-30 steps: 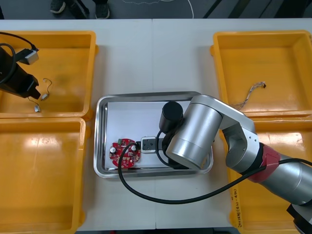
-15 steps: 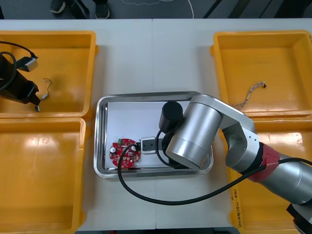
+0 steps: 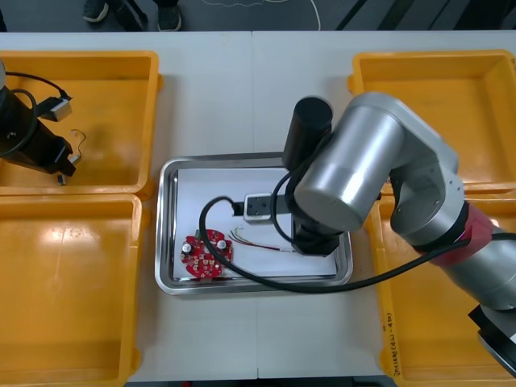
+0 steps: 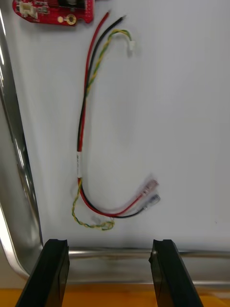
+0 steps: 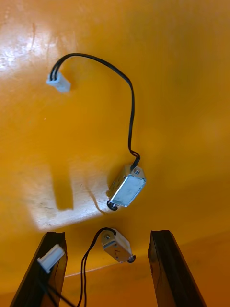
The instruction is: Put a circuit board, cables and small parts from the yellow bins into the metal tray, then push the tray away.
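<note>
While the right gripper point(image 4: 109, 242) hangs over the metal tray point(image 4: 14, 168) with its jaws wide apart and nothing between them, the step in hand appears to be the left arm's: lifting a small part out of the far yellow bin point(image 3: 121, 89) on the robot's left.

The left gripper point(image 5: 106, 235) is low over the bin floor, jaws fully spread and gripping nothing. The nearer metal part point(image 5: 116, 245) lies between its fingers, apart from both. A second metal part point(image 5: 127, 186) rests just beyond, trailing a black lead point(image 5: 130, 110).

To do this well, the gripper should probably centre on the nearer part, drop straight down and close across its metal body rather than its thin wires. A white plug point(image 5: 50, 253) sits against one finger, so it could get pinched or dragged along. A slow lift would show whether the two leads are tangled.

In the tray, the red, black and yellow cable point(image 4: 84, 129) lies loose on the white floor. One end is near the rim by the right fingers, the other beside the circuit board point(image 4: 52, 12).
</note>
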